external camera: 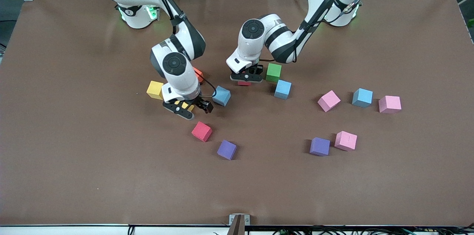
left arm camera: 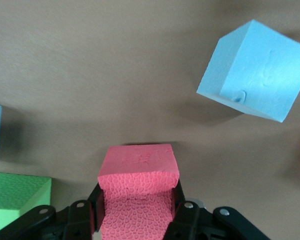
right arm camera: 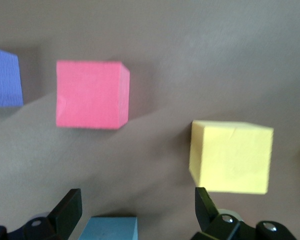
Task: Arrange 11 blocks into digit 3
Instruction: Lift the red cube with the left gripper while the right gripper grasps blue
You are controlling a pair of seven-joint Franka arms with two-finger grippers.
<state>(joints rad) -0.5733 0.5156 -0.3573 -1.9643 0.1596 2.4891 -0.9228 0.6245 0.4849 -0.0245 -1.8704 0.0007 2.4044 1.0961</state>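
1. Red block (left arm camera: 138,165) looked like matte foam, its gripped face pebbled.
2. Light blue block (left arm camera: 255,70), upper right of the left wrist view, was smooth matte foam with a small dent.
3. Table (external camera: 74,175) was dull brown and non-glossy.
4. Arm shells (external camera: 255,42) were glossy white plastic.

White arms, dark joints, black cables, green base lights

Fourteen blocks (external camera: 202,131) — seven colours — and two arms (external camera: 185,38).
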